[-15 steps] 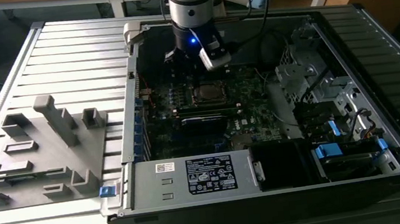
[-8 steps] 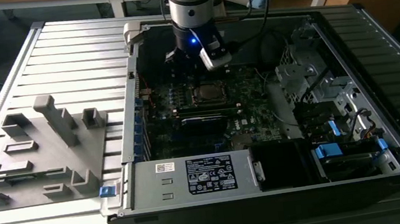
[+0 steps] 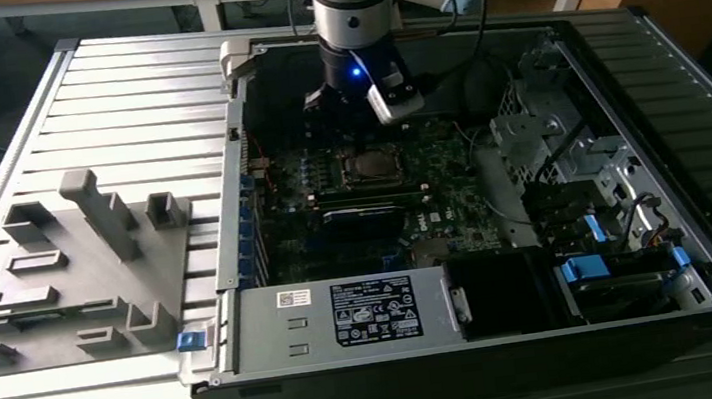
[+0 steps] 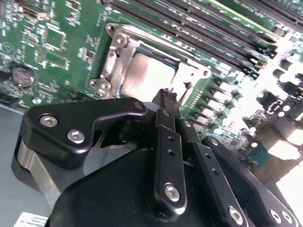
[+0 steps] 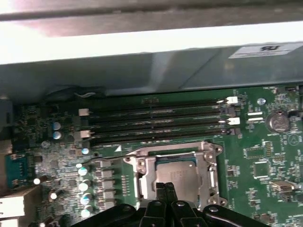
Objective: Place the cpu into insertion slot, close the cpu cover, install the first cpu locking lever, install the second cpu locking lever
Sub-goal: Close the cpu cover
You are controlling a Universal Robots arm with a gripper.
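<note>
Over the insertion slot (image 5: 142, 166), the gripper (image 5: 164, 186) hung clenched and empty above the seated cpu (image 5: 177, 172), memory slots (image 5: 156, 119) just beside.

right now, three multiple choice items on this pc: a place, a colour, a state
1. Where is the cpu? A in the insertion slot B on the floor C on a shelf
2. What colour is the motherboard? A red B green C white
3. How is the gripper? A wide open B gripping a cable C shut
A: its silver top sits inside the slot's rim. B: green shows in both wrist views. C: its fingertips meet in both wrist views.
</note>
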